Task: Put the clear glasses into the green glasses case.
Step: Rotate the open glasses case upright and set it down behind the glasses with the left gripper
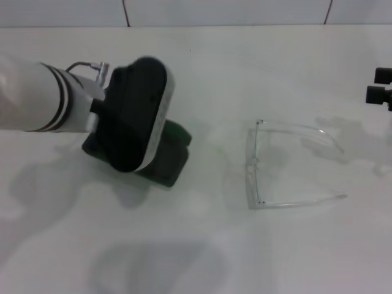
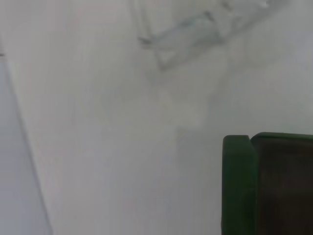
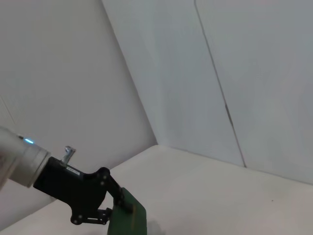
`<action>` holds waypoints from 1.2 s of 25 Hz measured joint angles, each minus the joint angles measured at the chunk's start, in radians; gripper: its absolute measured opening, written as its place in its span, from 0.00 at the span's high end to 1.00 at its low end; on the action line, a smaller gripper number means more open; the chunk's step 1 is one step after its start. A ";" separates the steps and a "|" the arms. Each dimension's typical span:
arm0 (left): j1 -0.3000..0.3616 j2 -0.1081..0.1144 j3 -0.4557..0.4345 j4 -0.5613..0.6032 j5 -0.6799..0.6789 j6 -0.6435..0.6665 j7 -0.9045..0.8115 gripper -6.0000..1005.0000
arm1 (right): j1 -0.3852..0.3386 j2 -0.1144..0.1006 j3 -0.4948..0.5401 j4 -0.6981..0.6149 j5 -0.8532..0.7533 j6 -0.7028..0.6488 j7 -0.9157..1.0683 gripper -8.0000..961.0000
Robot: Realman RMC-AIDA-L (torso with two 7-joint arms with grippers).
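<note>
Most of the green glasses case point(image 1: 173, 160) hidden beneath the left claw point(image 3: 119, 209), right arm cut off.

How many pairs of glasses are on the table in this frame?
1. The clear glasses lie open on the white table, to the right of the green glasses case, which the left gripper is at. None is visible elsewhere.

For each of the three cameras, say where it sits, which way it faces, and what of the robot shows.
Head view: from the head, down on the white table; left arm over the green glasses case, clear glasses beside it, right gripper at the edge.
Left wrist view: over the table; case edge, glasses beyond; no robot parts.
Right wrist view: across to the wall; left gripper at the case.
All views share the case.
</note>
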State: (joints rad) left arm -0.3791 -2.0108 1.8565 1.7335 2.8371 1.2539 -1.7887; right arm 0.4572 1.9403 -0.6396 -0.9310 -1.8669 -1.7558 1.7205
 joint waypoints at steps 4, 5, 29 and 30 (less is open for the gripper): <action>-0.007 -0.041 -0.017 0.017 0.002 0.002 -0.087 0.82 | -0.007 -0.003 0.035 0.002 0.000 -0.024 -0.021 0.29; -0.010 -0.049 -0.020 0.018 0.002 0.005 -0.106 0.82 | -0.011 -0.005 0.042 0.002 0.000 -0.028 -0.025 0.29; -0.377 0.004 0.302 -0.243 0.008 0.074 -0.867 0.82 | -0.036 -0.047 0.090 0.081 0.013 -0.071 -0.103 0.29; -0.380 0.006 0.308 -0.239 0.008 0.072 -0.881 0.82 | -0.037 -0.049 0.095 0.082 0.013 -0.075 -0.103 0.29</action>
State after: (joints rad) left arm -0.7591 -2.0045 2.1642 1.4941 2.8453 1.3258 -2.6693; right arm 0.4205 1.8911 -0.5451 -0.8494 -1.8538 -1.8303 1.6171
